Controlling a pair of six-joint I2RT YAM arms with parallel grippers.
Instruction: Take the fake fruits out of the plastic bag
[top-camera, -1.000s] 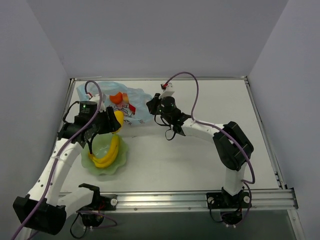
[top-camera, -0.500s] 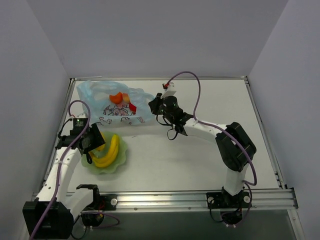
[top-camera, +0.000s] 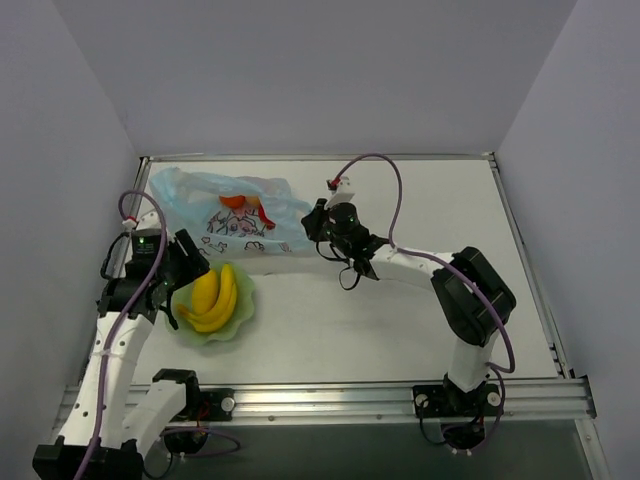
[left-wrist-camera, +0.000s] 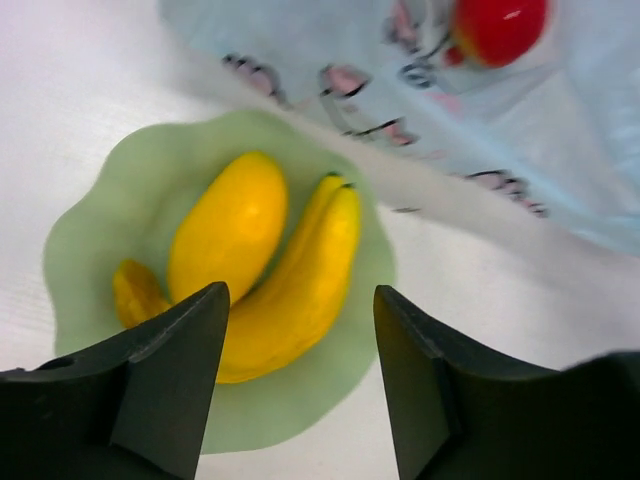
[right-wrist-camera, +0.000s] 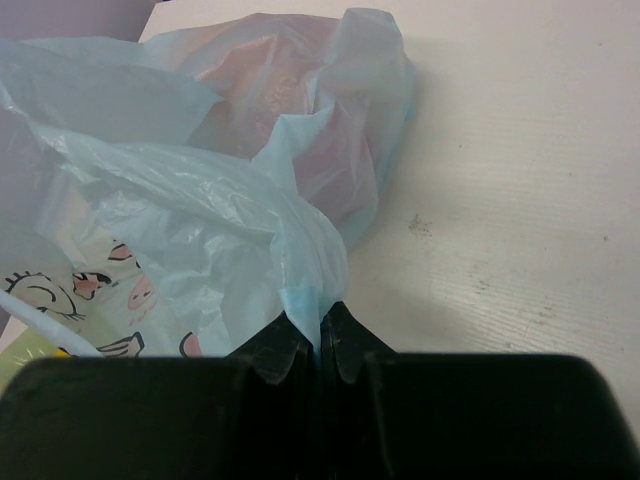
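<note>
White worktop (top-camera: 400, 310), grey walls (top-camera: 300, 70); right hand (right-wrist-camera: 321, 325) pinches plastic bag (right-wrist-camera: 200, 200) at 10 o'clock, left hand (left-wrist-camera: 300, 300) released, apparently empty.

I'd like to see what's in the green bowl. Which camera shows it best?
The left wrist view: the bowl fills it from close above, with the yellow fruits clear. The top view shows it small and distant. The right wrist view shows mainly the plastic bag.

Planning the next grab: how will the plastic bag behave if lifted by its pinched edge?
Probably floppy: the plastic bag is thin, crumpled film, bunched where the right hand pinches it. It likely sags around the fruits inside, which might roll.
</note>
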